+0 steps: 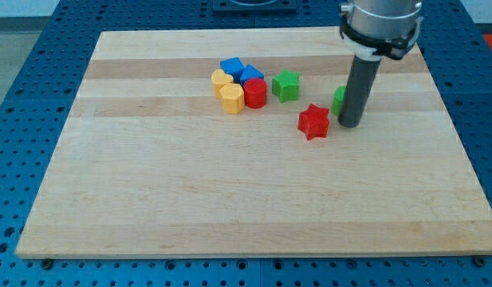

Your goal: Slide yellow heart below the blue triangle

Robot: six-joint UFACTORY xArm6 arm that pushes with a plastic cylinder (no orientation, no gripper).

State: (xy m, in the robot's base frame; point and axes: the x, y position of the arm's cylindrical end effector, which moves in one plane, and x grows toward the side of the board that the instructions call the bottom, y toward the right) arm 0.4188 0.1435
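On the wooden board [230, 207], seen from the one camera, my tip [350, 124] rests on the view's right side, well apart from the cluster where the work must happen. It is only a bare rod, so it has no jaws to open or close and it holds nothing. Just beside it on the view's left is the red star [313, 121], near but I think not touching, and behind the rod a green block [340, 99] shows only a small part, so I cannot tell its shape. Further to the view's left stands a green star [285, 85] alone. The cluster is at the view's top, left of centre: two blue blocks at the back, one [231, 67] more to the left and one [251, 75] that I take for the blue triangle, though the shape is not fully clear. A red cylinder [255, 93] touches it from below. Two yellow blocks are close together; the upper one I judge is the yellow heart, and the lower one is a yellow hexagon, touching the red cylinder on its left. In my judgement the push is not yet begun; this is the approach step. The place below the triangle is taken by the red cylinder, so the next move calls for bringing my tip around the red star to the view's left of the heart, then pushing it toward the view's right and bottom, without scattering the neighbours.
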